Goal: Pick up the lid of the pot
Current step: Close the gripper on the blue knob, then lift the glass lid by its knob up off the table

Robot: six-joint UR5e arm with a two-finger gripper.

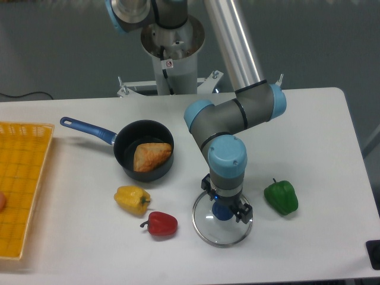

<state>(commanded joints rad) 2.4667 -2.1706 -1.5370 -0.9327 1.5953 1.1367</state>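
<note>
Lower centre of the frame: one glass lid (222,233), flat on the table (77,240), its blue knob (223,212) uppermost, which offers a narrow part to grip. End effector (225,200), released, jaws parted and pointing down over the knob, one toward each side, presumably so that closing would pinch it; whether they are low enough cannot be told. Red pepper (162,224) and green pepper (281,198), near opposite sides of the lid, seemingly outside a straight lift.
</note>
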